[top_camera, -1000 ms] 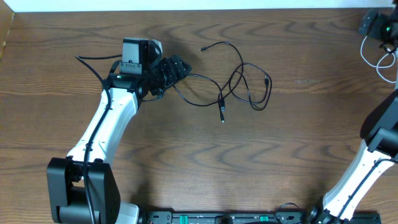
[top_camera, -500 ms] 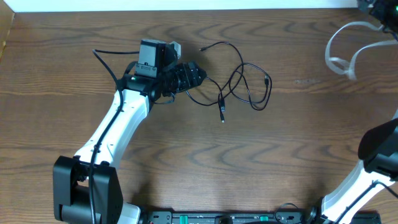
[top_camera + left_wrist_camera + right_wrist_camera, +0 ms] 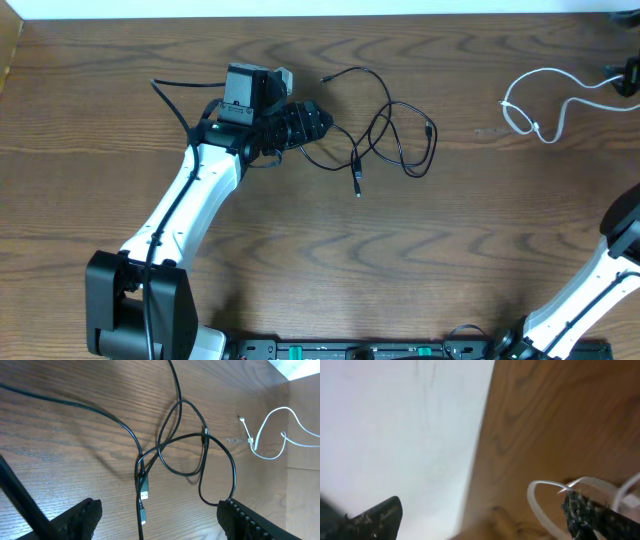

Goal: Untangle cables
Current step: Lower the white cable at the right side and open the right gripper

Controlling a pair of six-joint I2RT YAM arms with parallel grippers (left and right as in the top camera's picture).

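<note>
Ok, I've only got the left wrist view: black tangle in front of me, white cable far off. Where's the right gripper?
Observer: Overhead, the right gripper is at the table's far right edge, by the white cable's right end.
Operator: Is it gripping that cable?
Observer: No. The right wrist view shows its jaws wide apart, with the white cable looping beside one finger.
Operator: One strand of the black cable runs off the top of my picture. Where does it end?
Observer: Overhead, the black cable ends there in a free plug lying on the wood.
</note>
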